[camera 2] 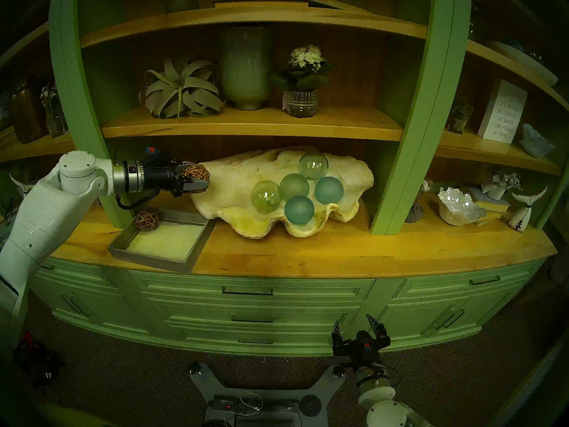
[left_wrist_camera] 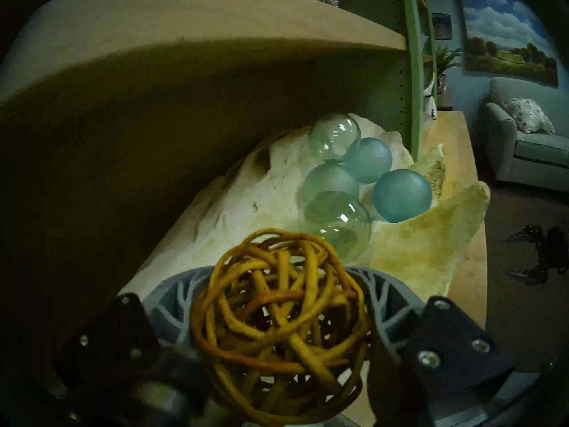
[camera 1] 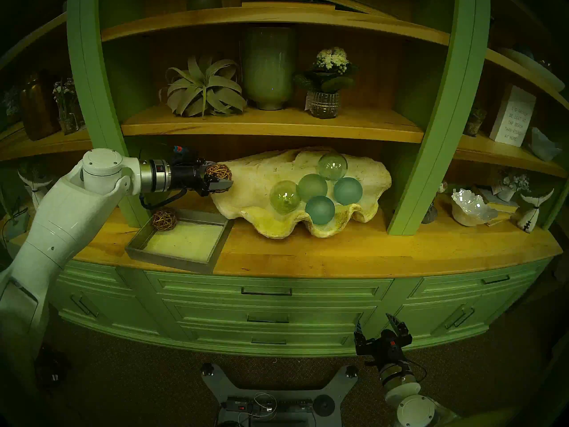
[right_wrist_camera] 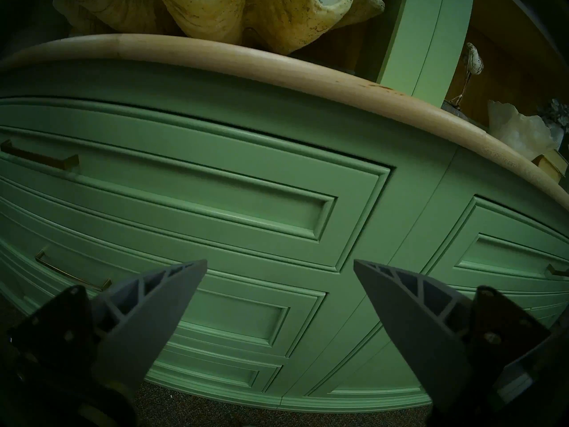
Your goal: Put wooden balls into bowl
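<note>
My left gripper is shut on a brown woven rattan ball and holds it at the left end of the big cream clam shell, just over its rim. The ball fills the left wrist view, with the shell behind it. A second rattan ball lies in the back left corner of the grey square tray. My right gripper is open and empty, low in front of the drawers, fingers pointing forward.
Several green and teal glass balls lie in the shell's middle and right. A wooden shelf runs close above the shell. Green uprights flank it. A small white ruffled bowl stands at the right. Green drawers face the right gripper.
</note>
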`<state>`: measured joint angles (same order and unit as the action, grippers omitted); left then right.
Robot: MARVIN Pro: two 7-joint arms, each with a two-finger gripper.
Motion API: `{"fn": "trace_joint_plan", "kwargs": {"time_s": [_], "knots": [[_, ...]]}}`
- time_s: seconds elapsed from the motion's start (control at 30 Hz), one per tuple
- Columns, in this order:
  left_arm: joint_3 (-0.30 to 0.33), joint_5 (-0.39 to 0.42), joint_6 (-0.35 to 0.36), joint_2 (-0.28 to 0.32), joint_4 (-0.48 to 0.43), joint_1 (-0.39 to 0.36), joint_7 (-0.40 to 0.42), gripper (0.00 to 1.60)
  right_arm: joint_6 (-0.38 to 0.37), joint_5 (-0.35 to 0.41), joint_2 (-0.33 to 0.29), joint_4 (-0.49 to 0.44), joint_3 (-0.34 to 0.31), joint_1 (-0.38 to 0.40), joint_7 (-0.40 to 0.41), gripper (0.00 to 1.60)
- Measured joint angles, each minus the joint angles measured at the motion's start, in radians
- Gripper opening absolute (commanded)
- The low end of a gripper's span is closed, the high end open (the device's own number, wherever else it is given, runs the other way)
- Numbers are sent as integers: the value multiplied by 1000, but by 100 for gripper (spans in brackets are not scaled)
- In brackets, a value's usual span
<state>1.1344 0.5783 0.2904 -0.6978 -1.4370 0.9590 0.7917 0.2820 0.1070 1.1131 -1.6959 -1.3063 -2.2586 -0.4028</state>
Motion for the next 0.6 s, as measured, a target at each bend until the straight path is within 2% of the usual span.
{"fn": "trace_joint_plan", "kwargs": {"time_s": [0.3, 0.5, 0.53, 0.6], "knots": [[-14, 5, 49, -40, -52, 33, -73, 0, 0, 0, 0, -1, 0, 0, 0, 160], [-32, -3, 70, -63, -48, 35, -98, 0, 0, 0, 0, -3, 0, 0, 0, 160], [-34, -5, 71, -65, -47, 34, -100, 3, 0, 0, 0, -3, 0, 0, 0, 160], [-39, -11, 73, -70, -41, 33, -103, 19, 0, 0, 0, -3, 0, 0, 0, 160]]}}
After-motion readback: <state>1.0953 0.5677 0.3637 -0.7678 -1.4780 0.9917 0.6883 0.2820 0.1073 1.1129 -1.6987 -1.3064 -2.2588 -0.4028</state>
